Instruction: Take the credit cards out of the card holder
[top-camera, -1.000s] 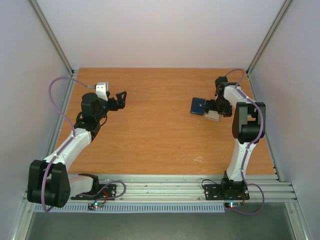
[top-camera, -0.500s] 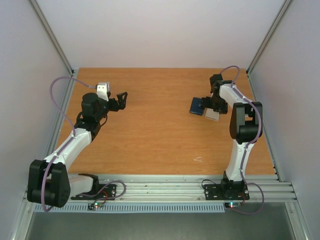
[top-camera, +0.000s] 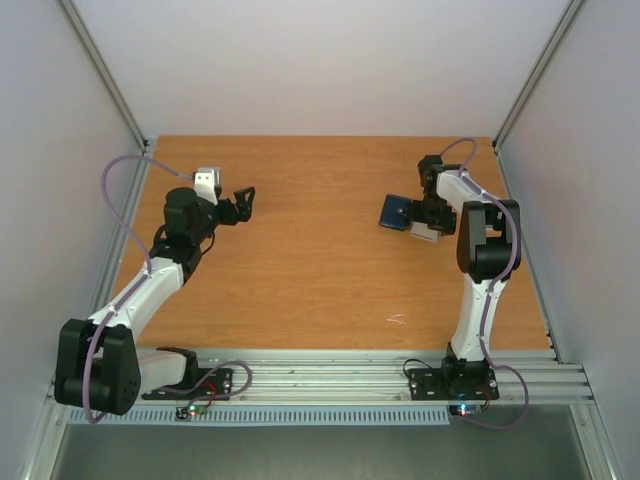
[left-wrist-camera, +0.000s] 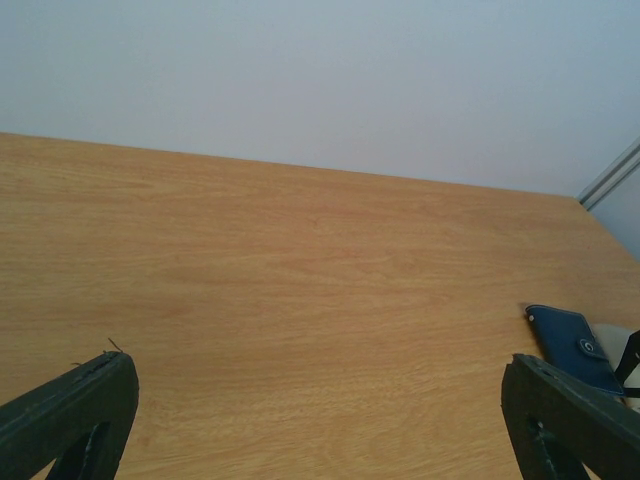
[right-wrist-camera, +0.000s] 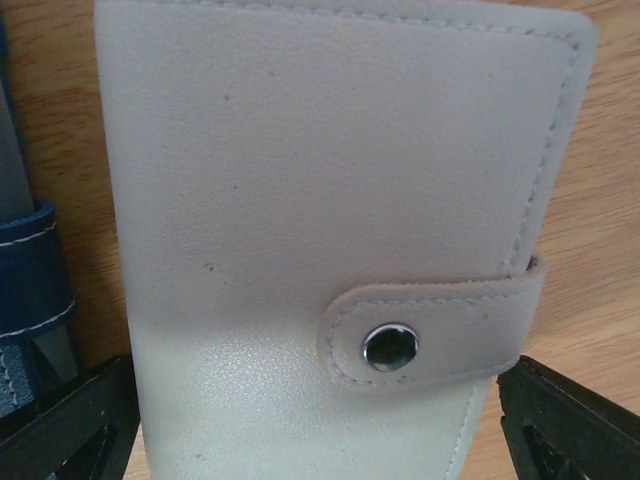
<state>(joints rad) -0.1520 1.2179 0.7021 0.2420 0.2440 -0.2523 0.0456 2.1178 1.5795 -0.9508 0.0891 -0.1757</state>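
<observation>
Two tools gape empty: left tool (top-camera: 243, 197) idle upper left, right tool (right-wrist-camera: 318, 400) has shifted to straddle the snapped-shut card holder (right-wrist-camera: 300, 180), upper right beside a blue wallet (top-camera: 396, 212); nothing out yet.

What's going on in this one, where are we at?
The right gripper hangs open over the card holder, a finger on either side, not gripping it. The holder lies flat on the table, closed with its snap strap fastened; no cards are out. A dark blue wallet sits right beside it. The left gripper, also open, holds nothing off on the left side.
</observation>
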